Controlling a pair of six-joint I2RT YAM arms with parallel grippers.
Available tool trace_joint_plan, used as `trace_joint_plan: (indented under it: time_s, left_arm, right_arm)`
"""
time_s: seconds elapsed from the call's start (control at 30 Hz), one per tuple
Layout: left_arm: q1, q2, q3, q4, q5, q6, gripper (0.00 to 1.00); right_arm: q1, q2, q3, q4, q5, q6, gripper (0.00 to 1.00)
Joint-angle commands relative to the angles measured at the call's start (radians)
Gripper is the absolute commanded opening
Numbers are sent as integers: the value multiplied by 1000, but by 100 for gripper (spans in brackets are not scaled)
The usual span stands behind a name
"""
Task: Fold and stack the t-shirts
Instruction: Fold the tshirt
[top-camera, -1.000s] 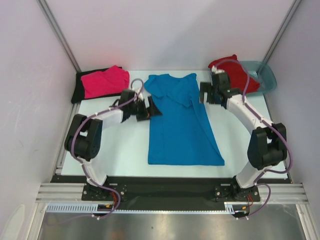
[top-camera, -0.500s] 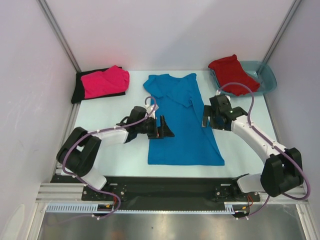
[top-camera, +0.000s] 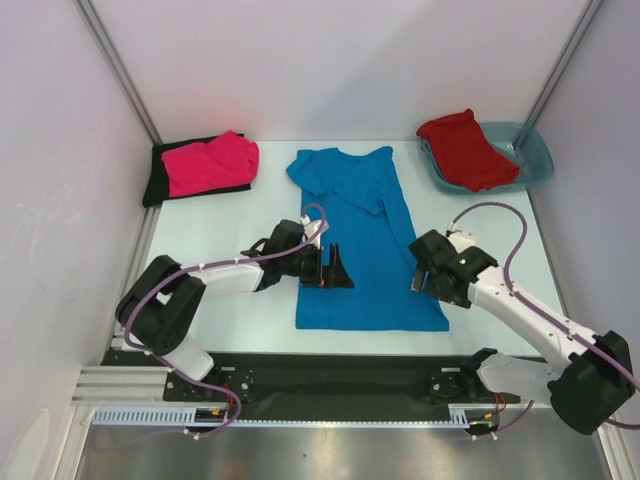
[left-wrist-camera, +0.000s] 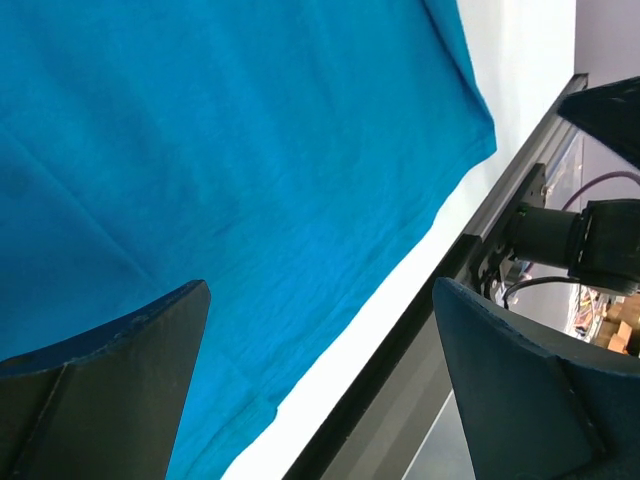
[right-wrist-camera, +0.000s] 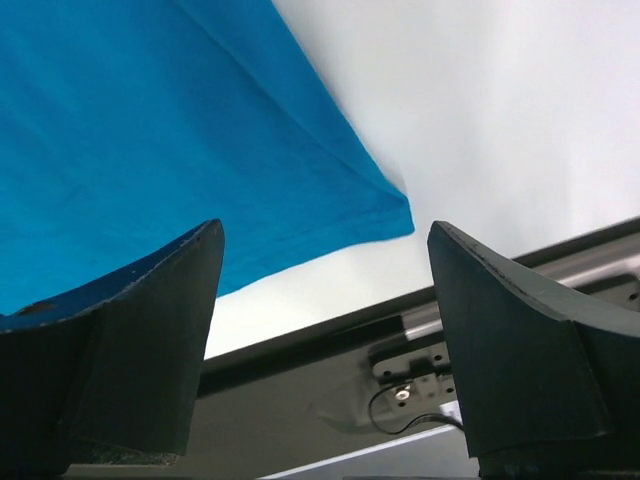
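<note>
A bright blue t-shirt (top-camera: 363, 245) lies flat in the middle of the table, sleeves folded in, hem toward the arms. My left gripper (top-camera: 335, 268) is open and empty over its left edge, low down; its wrist view shows the shirt's cloth (left-wrist-camera: 220, 170) and hem. My right gripper (top-camera: 428, 268) is open and empty over the shirt's lower right edge; its wrist view shows the hem corner (right-wrist-camera: 385, 215). A hot pink t-shirt (top-camera: 208, 163) lies folded on a black t-shirt (top-camera: 158, 185) at the back left. A red t-shirt (top-camera: 462, 147) hangs over the teal tub.
The translucent teal tub (top-camera: 530, 155) stands at the back right. A black rail (top-camera: 330, 365) runs along the table's near edge, also seen in the right wrist view (right-wrist-camera: 330, 380). White walls close in the left, back and right sides.
Both arms have swung from the shirt's shoulder area toward its hem, coming nearer the table's front edge. Both grippers stay open and empty. The blue shirt has not moved.
</note>
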Motion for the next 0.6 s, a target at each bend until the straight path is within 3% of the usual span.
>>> trace_joint_plan:
  time_s: [0.0,0.3,0.57]
  left_arm:
    - [-1,-35,35,-8,7,49,100]
    - [1,-61,36,-60,-45,98,100]
    - [1,-59,39,-70,-28,111,100]
  right_arm:
    - [21,-57,16,-106,81,189,87]
    - [75,-172,-157,-80,47,381,78]
    - [92,-164,-224,-28,100,435,78]
